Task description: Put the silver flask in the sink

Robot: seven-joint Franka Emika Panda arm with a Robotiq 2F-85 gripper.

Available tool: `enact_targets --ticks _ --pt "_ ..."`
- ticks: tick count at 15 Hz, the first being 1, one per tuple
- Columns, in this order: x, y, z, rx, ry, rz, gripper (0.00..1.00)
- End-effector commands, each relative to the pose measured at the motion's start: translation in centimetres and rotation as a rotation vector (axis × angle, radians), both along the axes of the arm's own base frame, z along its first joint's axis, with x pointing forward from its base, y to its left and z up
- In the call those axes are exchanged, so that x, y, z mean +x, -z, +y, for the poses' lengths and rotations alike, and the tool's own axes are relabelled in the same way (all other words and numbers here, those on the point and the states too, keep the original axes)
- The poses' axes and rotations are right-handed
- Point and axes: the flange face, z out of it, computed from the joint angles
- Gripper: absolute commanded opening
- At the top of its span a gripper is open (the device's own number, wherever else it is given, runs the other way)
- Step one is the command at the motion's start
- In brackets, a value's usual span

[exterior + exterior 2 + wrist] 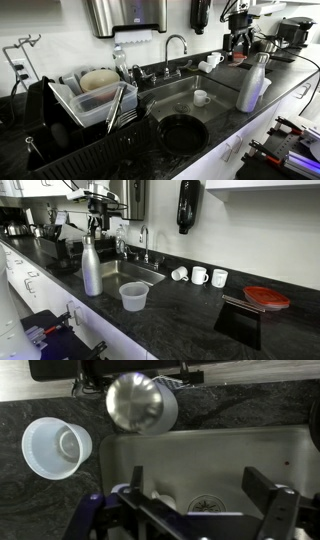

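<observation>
The silver flask point(91, 268), a tall matte metal cylinder with rounded shoulders, stands upright on the black speckled counter point(190, 315), just beside the rectangular stainless steel sink point(165, 95). The pincer point(200, 500) hangs above, jaws spread wide and empty. Three white mugs point(199, 276) line the wall. One clear plastic cup point(133, 297) stands near the flask.

the silver flask point(253, 83) stands on the counter point(228, 122) just beside the sink point(170, 92), a mug point(201, 98) in it.
</observation>
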Motion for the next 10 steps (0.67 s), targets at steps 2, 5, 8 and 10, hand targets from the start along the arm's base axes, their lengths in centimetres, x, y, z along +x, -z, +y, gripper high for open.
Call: enact_targets --ticks 2,5,8,10 --pt "-0.85 -1.02 -0.28 -0.016 0.036 -0.001 1.00" --pt "-1.32 -1.37 -0.47 -0.020 0.054 -0.010 1.00" --pt "-1.35 -1.22 -0.53 -0.021 0.056 -0.007 1.00" --pt "-1.35 -1.22 -0.53 -0.021 0.057 -0.007 1.00"
